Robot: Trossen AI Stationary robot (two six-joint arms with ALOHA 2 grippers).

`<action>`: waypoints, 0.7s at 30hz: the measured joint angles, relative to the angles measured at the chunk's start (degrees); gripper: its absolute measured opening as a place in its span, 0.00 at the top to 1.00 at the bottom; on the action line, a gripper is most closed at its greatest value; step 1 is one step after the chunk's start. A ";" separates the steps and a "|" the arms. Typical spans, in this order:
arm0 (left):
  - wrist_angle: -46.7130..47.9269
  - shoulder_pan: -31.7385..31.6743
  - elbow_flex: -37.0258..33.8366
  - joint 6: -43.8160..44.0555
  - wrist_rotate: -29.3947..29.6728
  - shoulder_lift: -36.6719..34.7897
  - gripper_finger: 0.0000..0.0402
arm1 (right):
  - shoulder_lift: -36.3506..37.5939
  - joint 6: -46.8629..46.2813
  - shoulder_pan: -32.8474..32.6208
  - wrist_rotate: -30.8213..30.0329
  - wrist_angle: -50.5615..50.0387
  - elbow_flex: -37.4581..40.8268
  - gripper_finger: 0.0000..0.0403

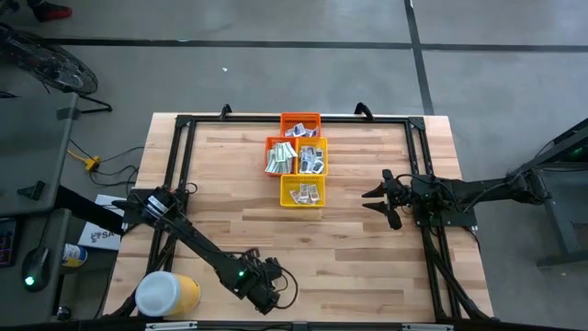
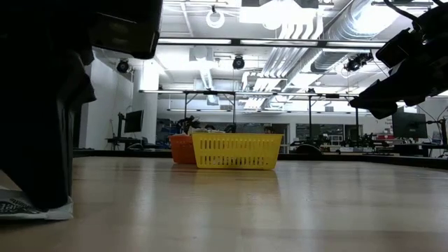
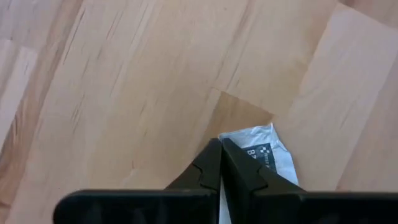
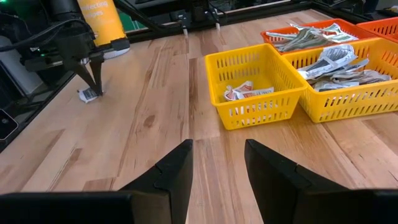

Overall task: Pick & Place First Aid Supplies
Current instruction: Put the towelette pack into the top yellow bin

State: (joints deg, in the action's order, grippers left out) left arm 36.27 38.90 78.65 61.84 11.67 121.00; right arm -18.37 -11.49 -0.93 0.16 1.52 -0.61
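A white square packet with dark marks (image 3: 268,155) lies on the wooden table near the middle of its near edge, a little to the left; it also shows in the right wrist view (image 4: 89,94) and the low view (image 2: 35,208). My left gripper (image 3: 221,152) points down and is shut on it (image 1: 268,294). More first aid supplies fill the yellow basket (image 1: 302,192) and the orange baskets (image 1: 297,156) at the far middle. My right gripper (image 4: 217,162) hovers open at the table's right side (image 1: 378,200) and holds nothing. My left gripper pinches the white packet at its edge (image 3: 231,142) between its two fingertips. The fingers come from above, pointing steeply down. The packet lies flat on the table beneath them (image 4: 89,94). The fingers hide most of the place of contact.
A big yellow tub with a white lid (image 1: 167,294) stands at the near-left corner, close beside my left arm. A black frame (image 1: 184,156) runs around the table. Bare wood lies between the baskets and the near edge.
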 joint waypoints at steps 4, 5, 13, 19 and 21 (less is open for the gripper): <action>2.10 -0.86 2.34 1.69 -0.65 0.52 1.00 | 0.00 0.00 -0.02 0.00 0.00 0.01 0.65; 2.81 -1.38 3.06 1.88 -0.87 0.63 1.00 | 0.00 0.00 -0.02 0.00 0.00 0.01 0.65; 10.18 -6.27 10.95 -3.87 -4.28 1.27 1.00 | 0.02 0.00 -0.02 0.02 -0.02 0.00 0.65; 13.41 -12.60 18.17 -11.76 -2.13 1.37 1.00 | 0.00 0.00 -0.02 0.02 0.00 0.01 0.65; 14.53 -14.25 20.47 -13.69 -2.38 1.30 1.00 | 0.01 0.00 -0.02 0.00 0.00 0.01 0.65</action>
State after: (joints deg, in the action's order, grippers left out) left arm 50.81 24.65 99.12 48.15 9.29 122.30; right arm -18.36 -11.49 -0.94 0.16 1.52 -0.60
